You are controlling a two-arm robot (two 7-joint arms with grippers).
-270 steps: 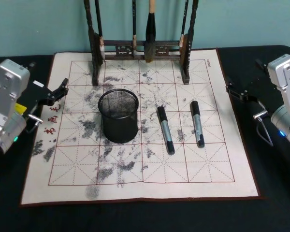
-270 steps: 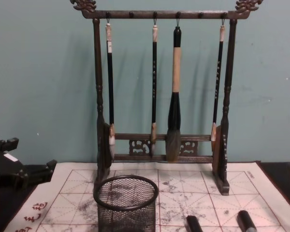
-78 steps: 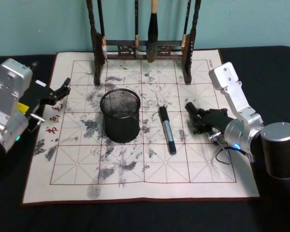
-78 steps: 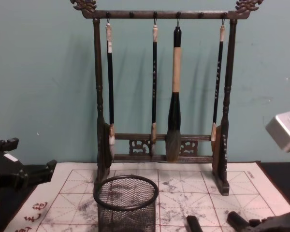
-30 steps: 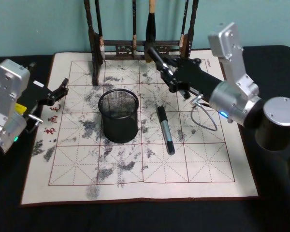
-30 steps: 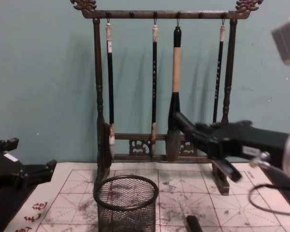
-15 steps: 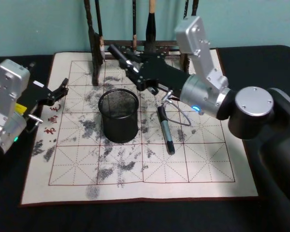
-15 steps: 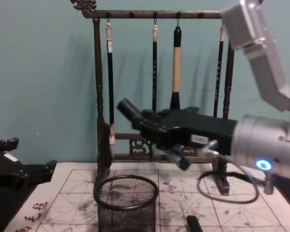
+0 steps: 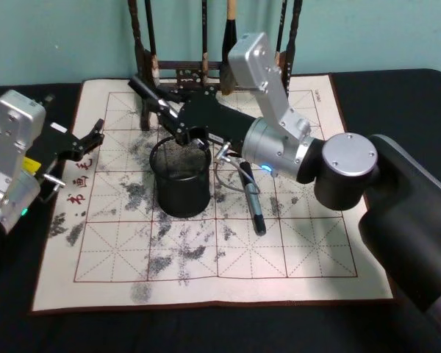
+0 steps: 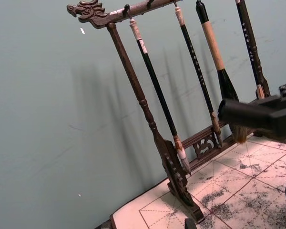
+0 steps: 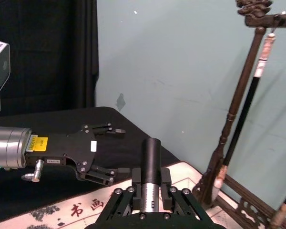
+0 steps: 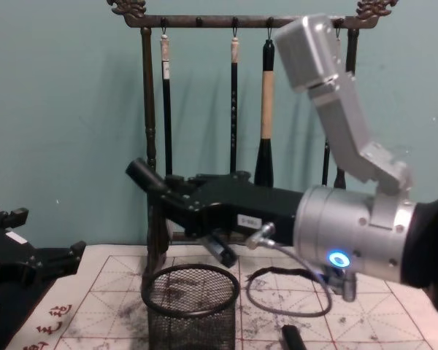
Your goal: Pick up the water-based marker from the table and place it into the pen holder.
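Note:
My right gripper [image 9: 173, 116] is shut on a black water-based marker [image 9: 148, 93] with a grey barrel. It holds the marker at a slant, just above the back rim of the pen holder [image 9: 178, 193], a round black mesh cup on the stained white mat [image 9: 206, 257] of the table [image 9: 397, 95]. In the chest view the marker [image 12: 147, 178] juts left from the right gripper [image 12: 177, 195] above the pen holder [image 12: 190, 317]. The right wrist view shows the marker [image 11: 151, 164] clamped between the fingers [image 11: 132, 194]. My left gripper [image 9: 88, 138] rests open at the mat's left edge.
A second marker [image 9: 251, 198] lies on the mat right of the holder, under my right forearm. A tall dark wooden brush rack [image 9: 213, 70] with hanging brushes [image 12: 266, 109] stands at the mat's far edge, close behind the held marker.
My right gripper has swung further left with the marker, from above the holder's right side to over its back rim. The left arm has not moved.

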